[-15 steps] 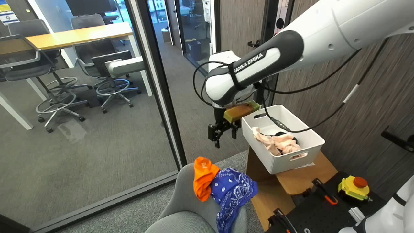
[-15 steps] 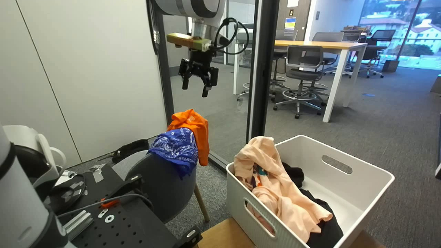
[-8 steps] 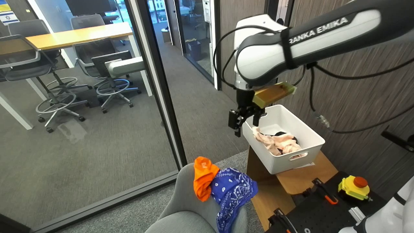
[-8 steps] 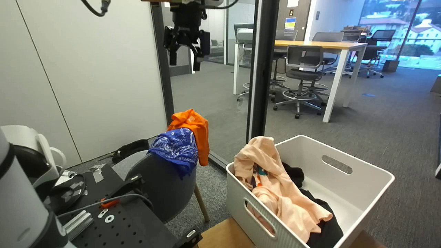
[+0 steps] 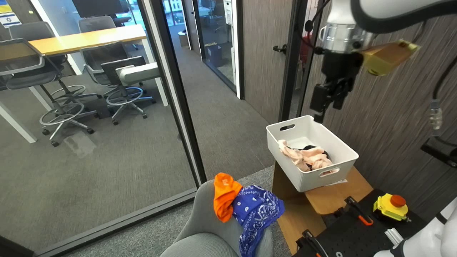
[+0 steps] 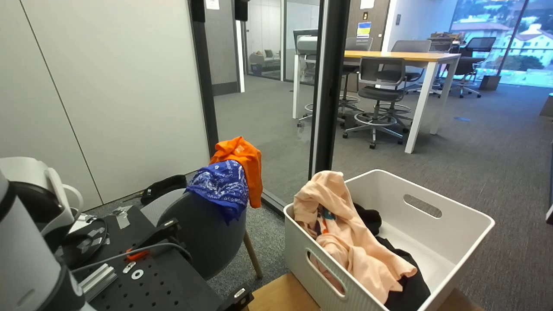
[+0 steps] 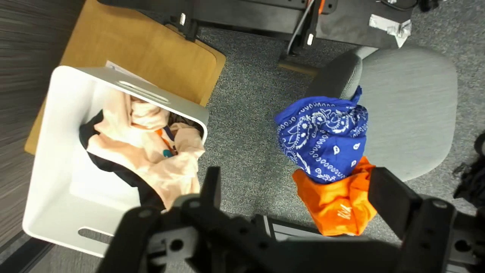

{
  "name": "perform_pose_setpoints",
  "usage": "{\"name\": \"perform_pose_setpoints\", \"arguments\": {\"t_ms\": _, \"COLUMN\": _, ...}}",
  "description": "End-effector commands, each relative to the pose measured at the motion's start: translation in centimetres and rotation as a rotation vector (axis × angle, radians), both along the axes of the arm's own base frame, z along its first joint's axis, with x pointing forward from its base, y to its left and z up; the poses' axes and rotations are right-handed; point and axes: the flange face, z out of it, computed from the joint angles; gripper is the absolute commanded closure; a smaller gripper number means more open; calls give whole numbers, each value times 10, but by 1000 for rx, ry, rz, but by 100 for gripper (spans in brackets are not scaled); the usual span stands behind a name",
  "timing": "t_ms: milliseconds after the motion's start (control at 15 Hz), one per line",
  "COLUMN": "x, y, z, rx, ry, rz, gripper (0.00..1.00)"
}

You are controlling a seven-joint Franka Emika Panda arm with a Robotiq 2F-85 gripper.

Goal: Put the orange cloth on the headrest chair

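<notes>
The orange cloth (image 5: pixel 224 198) lies draped over the top of the grey chair's backrest (image 5: pixel 200 210). It also hangs there in an exterior view (image 6: pixel 255 172) and in the wrist view (image 7: pixel 333 212). A blue patterned bandana (image 5: pixel 259 210) lies beside it on the same backrest, partly covering it in the wrist view (image 7: pixel 322 132). My gripper (image 5: pixel 327 112) is open and empty, high up and apart from both cloths. Only its fingertips show at the top edge of an exterior view (image 6: pixel 219 13). In the wrist view, its fingers (image 7: pixel 297 176) are spread wide.
A white bin (image 5: pixel 287 169) with peach cloth (image 6: pixel 345 250) and black cloth (image 6: pixel 410 268) stands on a wooden stand (image 7: pixel 151 53). A black pegboard table (image 6: pixel 160 285) and a yellow-and-red stop button (image 5: pixel 391 207) stand near the robot base. A framed glass wall (image 5: pixel 175 89) is behind the chair.
My open gripper has risen and moved right in an exterior view, from beyond the chair to above the bin. In an exterior view it has mostly left the top. The cloths have not moved.
</notes>
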Motion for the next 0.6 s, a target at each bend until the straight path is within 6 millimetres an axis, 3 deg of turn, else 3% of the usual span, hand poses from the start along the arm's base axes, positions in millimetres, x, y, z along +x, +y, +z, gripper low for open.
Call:
{"name": "perform_pose_setpoints", "arguments": {"t_ms": 0, "x": -37, "y": -33, "z": 18, "rx": 7, "ry": -47, "rz": 45, "gripper": 0}}
{"name": "perform_pose_setpoints", "arguments": {"t_ms": 267, "x": -53, "y": -52, "z": 20, "rx": 32, "ry": -74, "rz": 73, "gripper": 0}}
{"name": "perform_pose_setpoints", "arguments": {"t_ms": 533, "x": -58, "y": -58, "z": 17, "rx": 42, "ry": -75, "rz": 65, "gripper": 0}}
